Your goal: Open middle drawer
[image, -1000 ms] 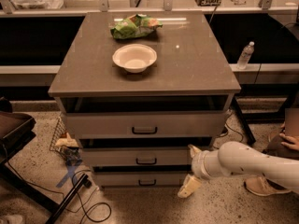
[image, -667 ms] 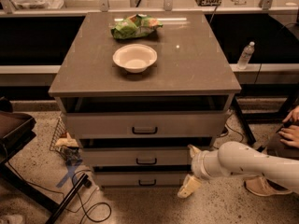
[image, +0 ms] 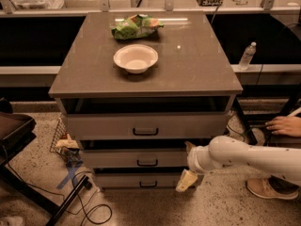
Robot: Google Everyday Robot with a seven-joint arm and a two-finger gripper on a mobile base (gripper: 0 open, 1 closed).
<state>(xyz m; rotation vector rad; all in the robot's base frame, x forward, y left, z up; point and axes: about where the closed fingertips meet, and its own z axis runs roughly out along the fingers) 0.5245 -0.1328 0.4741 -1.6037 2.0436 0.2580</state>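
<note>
At the front of the cabinet point(image: 197, 74), in the single camera view, three drawers are stacked under a brown-grey top. The middle drawer point(image: 113, 158) lies between the top drawer point(image: 103, 125) and the bottom drawer point(image: 117, 180), and a dark gap runs along its upper edge. Its small dark bar handle point(image: 147, 162) sits at the centre of the flat light-grey front. How far the drawer stands out from the cabinet cannot be told from this angle.

The gripper point(image: 188, 164) is at the right end of the middle drawer's front, well apart from the handle. It is carried by a white arm point(image: 254, 155) that reaches in from the right edge. Its two pale fingers are spread wide, one above the other. The upper fingertip point(image: 189, 147) is level with the gap above the middle drawer, and the lower one point(image: 186, 181) hangs at the height of the bottom drawer. Nothing is held between them. Whether either finger touches the drawer front cannot be told.

On the cabinet top a white bowl point(image: 135, 58) stands near the middle. A green snack bag point(image: 137, 26) lies just behind it, towards the far edge. A water bottle point(image: 247, 55) stands upright on the ledge to the right of the cabinet. A person's hand point(image: 284, 125) rests at the right edge of the view, with a shoe point(image: 270, 188) on the speckled floor below the arm. On the left, a wire basket point(image: 63, 140) sits beside the cabinet, above a blue tape cross point(image: 70, 175) and loose cables point(image: 91, 208).
</note>
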